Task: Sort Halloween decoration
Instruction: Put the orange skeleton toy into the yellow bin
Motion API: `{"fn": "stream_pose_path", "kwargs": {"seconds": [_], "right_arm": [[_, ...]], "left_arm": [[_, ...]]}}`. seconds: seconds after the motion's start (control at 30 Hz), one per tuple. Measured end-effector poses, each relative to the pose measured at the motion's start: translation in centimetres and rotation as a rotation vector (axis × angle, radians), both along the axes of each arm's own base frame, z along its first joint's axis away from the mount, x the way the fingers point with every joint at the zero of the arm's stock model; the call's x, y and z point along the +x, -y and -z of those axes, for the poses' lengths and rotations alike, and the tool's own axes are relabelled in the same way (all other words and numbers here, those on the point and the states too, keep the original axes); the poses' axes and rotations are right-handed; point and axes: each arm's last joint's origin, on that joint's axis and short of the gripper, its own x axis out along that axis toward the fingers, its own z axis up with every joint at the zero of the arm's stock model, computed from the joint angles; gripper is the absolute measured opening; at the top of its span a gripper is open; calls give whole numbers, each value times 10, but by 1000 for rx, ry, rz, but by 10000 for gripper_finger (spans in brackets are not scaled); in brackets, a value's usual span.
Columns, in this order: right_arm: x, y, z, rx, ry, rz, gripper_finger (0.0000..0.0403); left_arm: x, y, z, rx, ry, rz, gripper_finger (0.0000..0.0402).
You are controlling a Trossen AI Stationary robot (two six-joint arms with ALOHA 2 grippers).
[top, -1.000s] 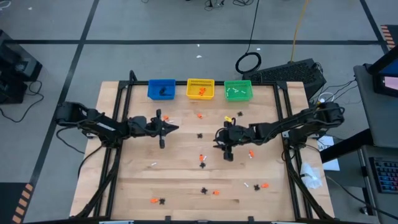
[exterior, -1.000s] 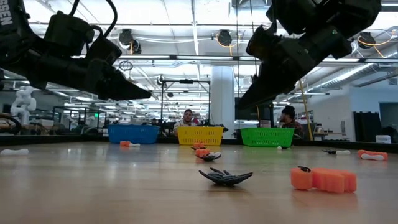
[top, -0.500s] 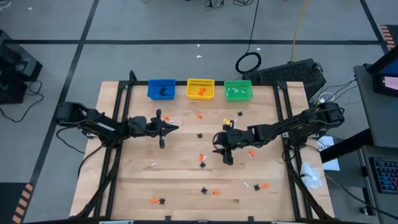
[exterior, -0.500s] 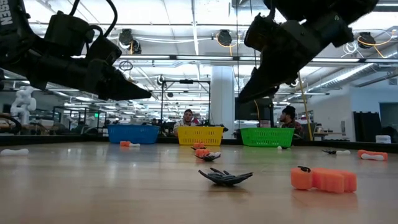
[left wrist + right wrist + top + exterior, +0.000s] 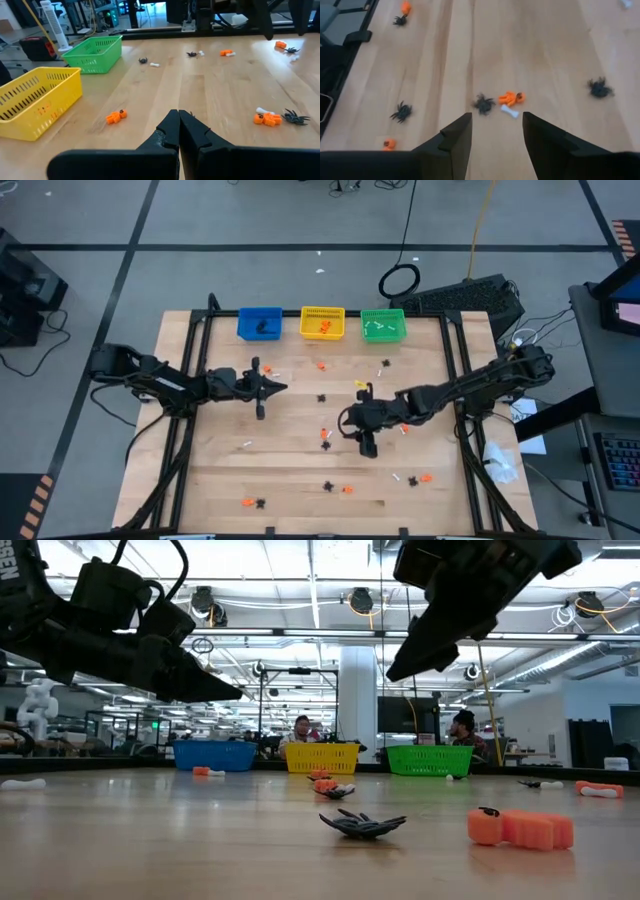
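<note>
Trinkets of small black, orange and white plastic lay scattered over the pale wooden surface (image 5: pixel 220 470), with three plastic bins in a row along its far edge: a blue bin (image 5: pixel 260 323), a yellow mesh bin (image 5: pixel 322 323) next to it, and a green mesh bin (image 5: pixel 382 325) on the other side of the yellow one. Each bin already held a few pieces.

Taking the yellow mesh bin as the landmark, the right gripper (image 5: pixel 352 420) hovered well in front of it, towards the middle of the surface, its jaws apart and holding nothing. Just beyond its fingers (image 5: pixel 455 132) sat a tight cluster: a black spidery trinket (image 5: pixel 483 103), an orange trinket (image 5: pixel 510 97) beside it and a small white bone-shaped piece (image 5: pixel 509 112) touching the orange one. Another black spider (image 5: pixel 401 111) lay off to one side.

The left gripper (image 5: pixel 280 387) hung in the air in front of the blue bin, to the left of the yellow bin, its jaws pressed together on nothing. A small orange trinket (image 5: pixel 116 116) lay near the yellow bin's wall.
</note>
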Motion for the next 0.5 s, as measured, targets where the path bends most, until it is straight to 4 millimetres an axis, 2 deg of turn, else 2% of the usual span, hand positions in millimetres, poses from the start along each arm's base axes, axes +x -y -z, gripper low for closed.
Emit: {"fn": "stream_pose_path", "kwargs": {"seconds": [0.23,0.5], "right_arm": [[1,-10,9,12,-30,-6,163],[2,-8,10,-23,-24,33,163]], "left_arm": [[0,1,0,0,0,4,0],[0,1,0,0,-1,4,0]]}}
